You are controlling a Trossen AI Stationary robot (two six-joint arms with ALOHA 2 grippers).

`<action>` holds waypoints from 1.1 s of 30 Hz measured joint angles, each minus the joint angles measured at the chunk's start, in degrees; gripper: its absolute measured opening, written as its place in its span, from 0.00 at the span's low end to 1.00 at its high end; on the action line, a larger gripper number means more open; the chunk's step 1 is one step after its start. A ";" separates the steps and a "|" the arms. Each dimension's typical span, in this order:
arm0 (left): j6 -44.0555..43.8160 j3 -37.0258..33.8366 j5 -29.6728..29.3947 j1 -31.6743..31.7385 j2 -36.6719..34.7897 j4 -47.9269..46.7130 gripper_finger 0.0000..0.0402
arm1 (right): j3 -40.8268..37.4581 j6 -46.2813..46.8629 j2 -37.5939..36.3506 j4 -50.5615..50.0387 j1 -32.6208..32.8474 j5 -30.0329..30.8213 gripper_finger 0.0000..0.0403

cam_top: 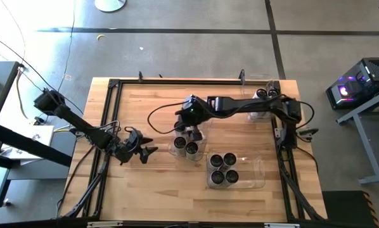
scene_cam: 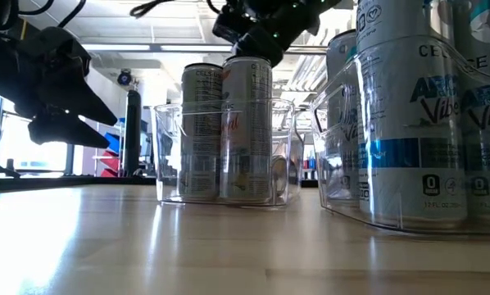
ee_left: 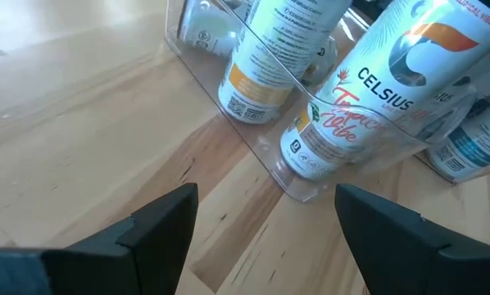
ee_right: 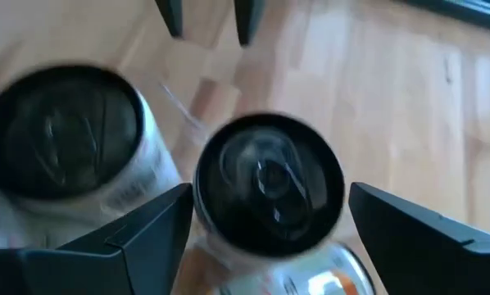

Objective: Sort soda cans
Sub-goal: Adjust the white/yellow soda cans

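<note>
cans: slim soda cans [cam_top: 191, 148] in a clear bin [cam_top: 174, 151] mid-desk, rigid, slick, probably full so hefty
grab spot: sides, just under the rim
right gripper [ee_right: 265, 215]: fingers spread, straddling one can top, not gripping
left gripper [ee_left: 265, 215]: released, beside the bin

Right gripper [cam_top: 191, 131]: hovering over the small bin [cam_top: 188, 147], jaws spread.
Small bin: holding at least four soda cans [cam_top: 186, 146].
Left gripper [cam_top: 145, 147]: waiting open, just left of that bin.
Front bin [cam_top: 250, 173]: holding four cans [cam_top: 223, 170].
Back bin [cam_top: 261, 109]: showing two cans [cam_top: 267, 93].
</note>
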 joint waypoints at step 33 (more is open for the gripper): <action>0.00 -0.02 -1.27 -0.04 0.00 0.42 0.70 | 0.11 7.15 1.04 3.36 1.11 -7.11 0.81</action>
